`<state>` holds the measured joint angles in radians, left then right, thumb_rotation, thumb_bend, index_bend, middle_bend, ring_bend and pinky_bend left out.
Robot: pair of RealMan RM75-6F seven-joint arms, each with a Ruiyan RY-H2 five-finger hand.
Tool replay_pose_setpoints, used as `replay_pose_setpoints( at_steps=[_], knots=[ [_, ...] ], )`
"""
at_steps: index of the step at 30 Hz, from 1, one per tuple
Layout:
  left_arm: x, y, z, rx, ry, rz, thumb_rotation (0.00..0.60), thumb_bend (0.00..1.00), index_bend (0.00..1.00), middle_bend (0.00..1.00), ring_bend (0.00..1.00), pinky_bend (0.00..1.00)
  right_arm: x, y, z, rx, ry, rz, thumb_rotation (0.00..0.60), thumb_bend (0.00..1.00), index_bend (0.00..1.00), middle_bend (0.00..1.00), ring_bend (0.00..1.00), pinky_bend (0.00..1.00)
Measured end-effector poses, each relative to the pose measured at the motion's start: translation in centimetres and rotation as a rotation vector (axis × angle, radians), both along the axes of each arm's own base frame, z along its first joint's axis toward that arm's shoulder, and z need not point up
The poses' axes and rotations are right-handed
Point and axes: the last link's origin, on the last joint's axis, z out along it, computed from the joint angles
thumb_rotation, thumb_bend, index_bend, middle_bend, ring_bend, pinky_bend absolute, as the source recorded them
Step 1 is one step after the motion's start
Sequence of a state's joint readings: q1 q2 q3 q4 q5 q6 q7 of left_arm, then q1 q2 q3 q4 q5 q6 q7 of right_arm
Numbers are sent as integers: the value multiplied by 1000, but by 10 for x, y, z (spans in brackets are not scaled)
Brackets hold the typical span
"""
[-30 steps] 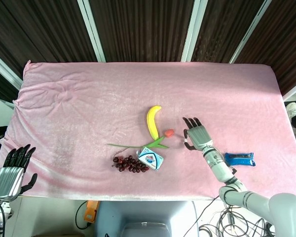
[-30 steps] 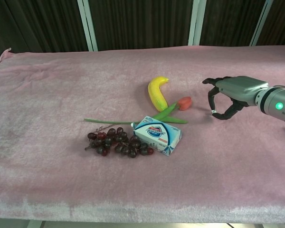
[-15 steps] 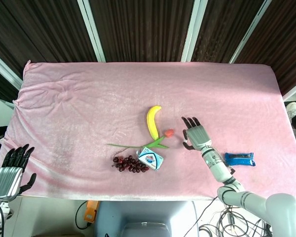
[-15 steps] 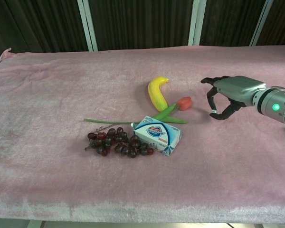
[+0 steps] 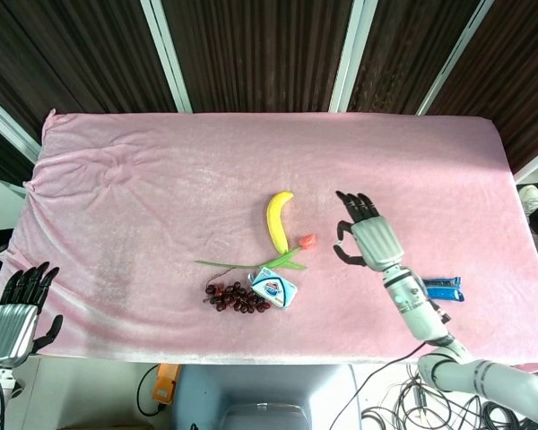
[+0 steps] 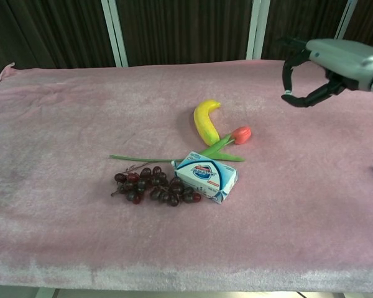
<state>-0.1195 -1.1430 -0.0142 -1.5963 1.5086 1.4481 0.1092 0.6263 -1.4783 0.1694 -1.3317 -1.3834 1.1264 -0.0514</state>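
Note:
My right hand (image 5: 368, 236) (image 6: 326, 65) hovers above the pink cloth, right of the red tulip (image 5: 307, 241) (image 6: 240, 133), fingers spread and curved, holding nothing. A yellow banana (image 5: 276, 219) (image 6: 205, 121) lies left of the tulip head. The tulip's green stem (image 5: 242, 263) runs left toward a bunch of dark grapes (image 5: 236, 296) (image 6: 152, 185). A white and blue soap box (image 5: 273, 287) (image 6: 206, 176) sits against the grapes. My left hand (image 5: 18, 309) hangs off the table's front left corner, fingers apart and empty.
A blue wrapped bar (image 5: 443, 288) lies on the cloth behind my right forearm. The pink cloth (image 5: 161, 188) covers the whole table, with wrinkles at the far left. Dark slatted panels stand behind the table.
My right hand has risen off the cloth and moved slightly right, away from the tulip. The left hand has barely shifted. The objects lie as before.

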Motion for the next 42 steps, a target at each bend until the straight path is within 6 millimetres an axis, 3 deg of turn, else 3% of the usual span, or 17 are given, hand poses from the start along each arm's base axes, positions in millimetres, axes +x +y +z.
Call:
replay_pose_setpoints(
  at_steps=[2, 4, 7, 9, 10, 13, 21, 26, 35, 42],
  knots=[
    [0, 0, -1, -2, 2, 1, 600, 404, 0, 0, 0, 0, -8, 4, 17, -20, -32, -20, 600, 477, 675, 42, 0, 0],
    [0, 1, -2, -4, 5, 2, 600, 403, 0, 0, 0, 0, -13, 4, 22, -18, -35, -37, 600, 477, 634, 43, 0, 0],
    [0, 2, -3, -5, 7, 3, 600, 402, 0, 0, 0, 0, -19, 3, 18, 11, -18, -63, 600, 432, 349, 36, 0, 0],
    [0, 2, -3, -7, 8, 5, 600, 403, 0, 0, 0, 0, -21, 2, 13, 48, -11, -85, 600, 344, 77, 10, 0, 0],
    [0, 2, -3, -7, 8, 6, 600, 404, 0, 0, 0, 0, -22, 2, 12, 65, -13, -94, 600, 302, 15, 1, 0, 0],
    [-1, 3, -3, -9, 6, 10, 600, 404, 0, 0, 0, 0, -20, 2, 12, 96, -34, -101, 600, 243, 0, 0, 0, 0],
    [0, 1, -1, -5, 5, 5, 600, 405, 0, 0, 0, 0, -20, 21, 37, 43, -38, -66, 600, 230, 0, 0, 0, 0],
    [0, 0, -1, -1, 6, 3, 600, 404, 0, 0, 0, 0, -41, 58, 61, -25, 10, -102, 600, 228, 0, 0, 0, 0],
    [4, -1, -4, -2, 15, -27, 600, 401, 0, 0, 0, 0, -103, 158, 89, -126, 118, -286, 600, 229, 0, 0, 0, 0],
    [4, 0, -8, -3, 22, -34, 600, 402, 0, 0, 0, 0, -100, 162, 92, -124, 109, -245, 600, 229, 0, 0, 0, 0]
  ],
)
